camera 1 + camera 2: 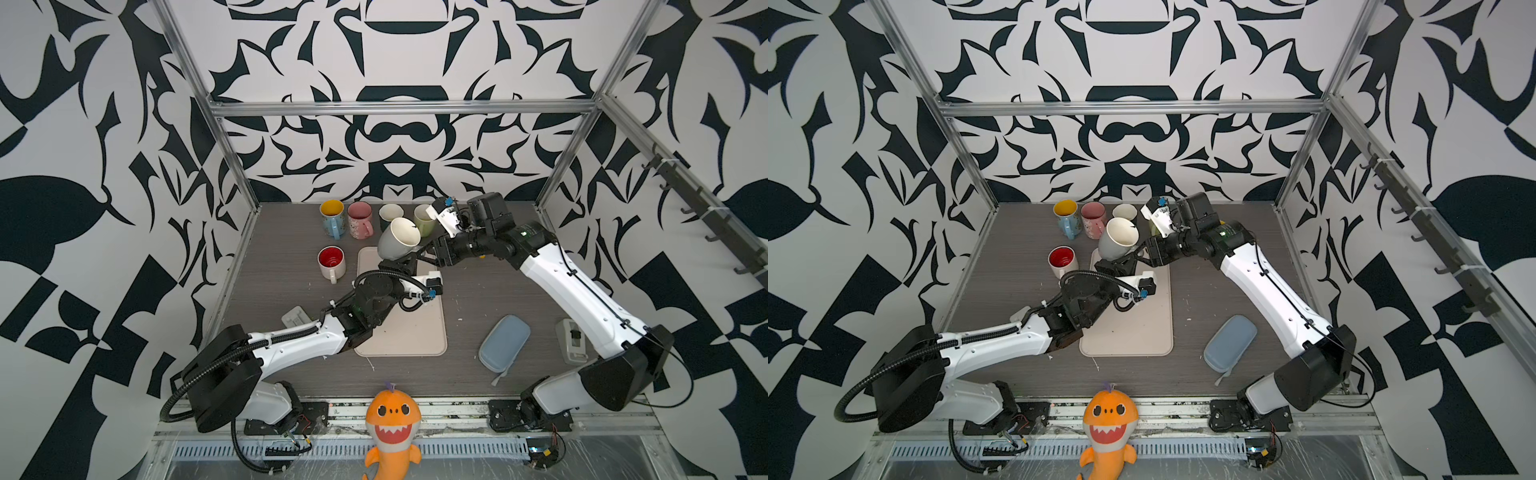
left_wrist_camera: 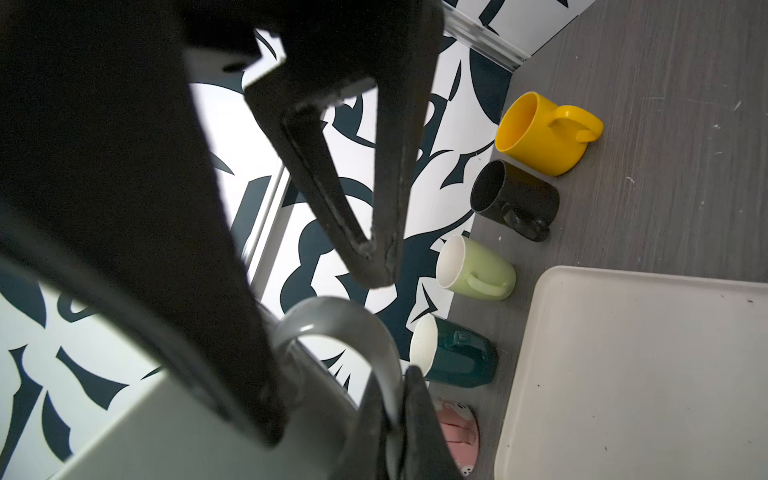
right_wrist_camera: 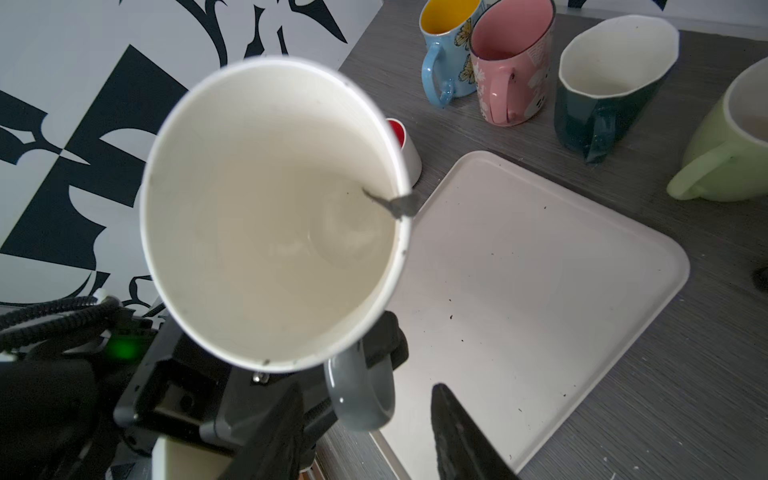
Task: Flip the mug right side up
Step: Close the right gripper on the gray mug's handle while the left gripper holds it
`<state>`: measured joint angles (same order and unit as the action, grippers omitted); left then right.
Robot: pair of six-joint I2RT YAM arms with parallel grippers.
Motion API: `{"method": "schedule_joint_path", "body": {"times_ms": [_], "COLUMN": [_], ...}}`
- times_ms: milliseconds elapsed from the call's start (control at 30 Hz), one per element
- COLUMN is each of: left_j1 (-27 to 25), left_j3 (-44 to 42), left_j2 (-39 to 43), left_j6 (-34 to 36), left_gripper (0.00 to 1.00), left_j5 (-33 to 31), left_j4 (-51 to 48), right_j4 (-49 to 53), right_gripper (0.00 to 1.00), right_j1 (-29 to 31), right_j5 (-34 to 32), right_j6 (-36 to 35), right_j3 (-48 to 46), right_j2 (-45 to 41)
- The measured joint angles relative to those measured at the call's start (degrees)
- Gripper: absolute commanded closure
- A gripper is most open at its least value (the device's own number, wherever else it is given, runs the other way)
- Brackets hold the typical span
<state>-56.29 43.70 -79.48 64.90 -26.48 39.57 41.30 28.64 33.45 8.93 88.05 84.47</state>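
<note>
Nearest of all, at six o'clock on the front rail, sits an orange shark toy (image 1: 392,419). Beyond it, at about four o'clock, a blue-grey case (image 1: 503,340) lies on the table (image 1: 490,299), and in the middle a pale tray (image 1: 409,332).

Over the tray's far edge hangs the grey mug (image 1: 398,239), lifted clear of the table. The left claw (image 1: 397,264) is pressed together, pinching the mug's handle (image 3: 365,399) from underneath; the right wrist view shows that grip plainly. The mug's long axis is tilted, its white mouth facing up and toward two o'clock, its base down toward eight o'clock, so it looks most of the way to upright.

The right claw (image 3: 370,432) is closing just beside the mug on its three o'clock side, with a gap between its fingers and the mug's handle between them. The left arm, already holding, is the nearer one. To my eye, what remains is to swing the base down and set it flat.

Farther back, a red-lined mug (image 1: 331,262) stands at ten o'clock, and a row of upright mugs (image 1: 361,219) lines the far wall at twelve.

No brand or writing is readable anywhere.
</note>
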Motion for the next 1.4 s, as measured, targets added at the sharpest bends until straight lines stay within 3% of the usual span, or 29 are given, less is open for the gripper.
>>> {"method": "schedule_joint_path", "body": {"times_ms": [533, 600, 667, 700, 1133, 1400], "left_j1": [-0.26, -0.46, -0.52, -0.55, -0.37, -1.01], "left_j3": [0.20, 0.20, 0.20, 0.20, 0.31, 0.31], "left_j2": [-0.70, -0.70, -0.70, -0.59, -0.79, -0.81], "left_j6": [-0.52, -0.55, -0.57, -0.98, -1.97, -1.88], "left_gripper": [1.00, 1.00, 1.00, 1.00, 1.00, 0.85], "left_j5": [-0.28, -0.33, -0.52, -1.05, -1.18, -0.74], "left_j4": [0.13, 0.15, 0.09, 0.15, 0.26, 0.52], "right_j4": [-3.96, -4.26, -4.39, -4.50, -5.57, -5.95], "right_gripper": [0.59, 0.69, 0.96, 1.00, 1.00, 1.00], "right_j1": [0.39, 0.46, 0.61, 0.66, 1.36, 1.95], "right_j5": [0.76, 0.98, 1.27, 0.09, -1.86, -4.35], "right_j6": [2.14, 2.34, 2.27, 1.75, 1.18, 2.14], "right_j3": [-1.95, -2.23, -2.34, -2.43, -3.58, -5.53], "right_j2": [1.73, 1.73, 1.73, 1.73, 0.90, -1.57]}}
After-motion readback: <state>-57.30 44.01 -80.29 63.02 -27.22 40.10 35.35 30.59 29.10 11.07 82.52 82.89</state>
